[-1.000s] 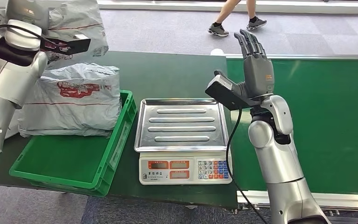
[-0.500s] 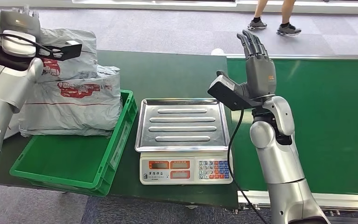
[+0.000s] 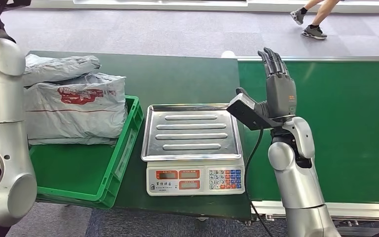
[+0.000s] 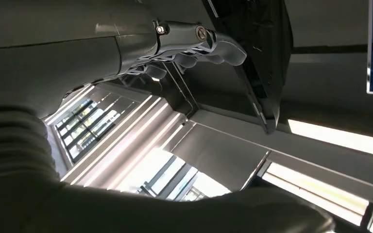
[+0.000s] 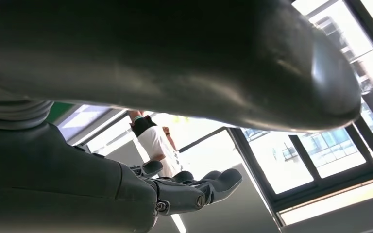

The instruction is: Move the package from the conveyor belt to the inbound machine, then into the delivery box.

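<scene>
Pkgs [image 3: 74,106] sit in green box [image 3: 123,148] at 9 o'clock, scale [image 3: 192,133] pan bare, belt [image 3: 335,123] bare, so this round looks done; right hand [image 3: 276,84] raised, spread, holding nothing; left hand [image 4: 194,41] fingers loosely curled, nothing in them.

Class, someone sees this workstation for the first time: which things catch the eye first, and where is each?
The raised right hand, fingers straight up, stands between the scale at the centre and the bare green conveyor belt on the right. On the left, grey packages lie stacked, the lower one resting in the green crate.
</scene>
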You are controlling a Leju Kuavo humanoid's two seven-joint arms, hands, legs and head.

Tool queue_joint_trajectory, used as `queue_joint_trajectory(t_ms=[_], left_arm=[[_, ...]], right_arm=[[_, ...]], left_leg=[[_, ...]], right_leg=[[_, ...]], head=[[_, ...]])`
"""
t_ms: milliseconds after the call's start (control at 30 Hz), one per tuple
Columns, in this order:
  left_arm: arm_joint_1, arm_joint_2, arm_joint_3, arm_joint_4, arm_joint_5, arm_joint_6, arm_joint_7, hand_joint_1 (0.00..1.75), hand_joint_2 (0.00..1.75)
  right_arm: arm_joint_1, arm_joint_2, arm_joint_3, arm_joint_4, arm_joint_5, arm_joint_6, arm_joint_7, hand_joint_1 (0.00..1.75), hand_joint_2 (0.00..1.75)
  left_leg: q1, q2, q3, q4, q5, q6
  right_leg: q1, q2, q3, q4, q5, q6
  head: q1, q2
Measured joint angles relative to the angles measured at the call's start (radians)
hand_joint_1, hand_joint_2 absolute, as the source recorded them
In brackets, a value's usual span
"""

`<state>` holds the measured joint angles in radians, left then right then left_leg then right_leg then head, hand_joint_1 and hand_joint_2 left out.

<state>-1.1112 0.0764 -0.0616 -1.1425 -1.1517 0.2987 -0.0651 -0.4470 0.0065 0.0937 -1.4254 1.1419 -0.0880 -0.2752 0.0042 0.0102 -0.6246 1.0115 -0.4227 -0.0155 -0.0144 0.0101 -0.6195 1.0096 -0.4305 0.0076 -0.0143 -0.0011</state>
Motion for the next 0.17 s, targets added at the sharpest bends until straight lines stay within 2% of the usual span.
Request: queue_joint_trajectory(t_ms=[167], left_arm=[[0.024, -0.02, 0.061, -0.07, 0.001, 0.003, -0.012, 0.0, 0.0]], right_arm=[[0.002, 0.0, -0.001, -0.003, 0.0, 0.0, -0.001, 0.0, 0.0]], left_leg=[[0.002, -0.004, -0.001, 0.0, 0.002, -0.001]], right_leg=[[0.002, -0.004, 0.001, 0.0, 0.0, 0.0]], head=[[0.0, 0.0]])
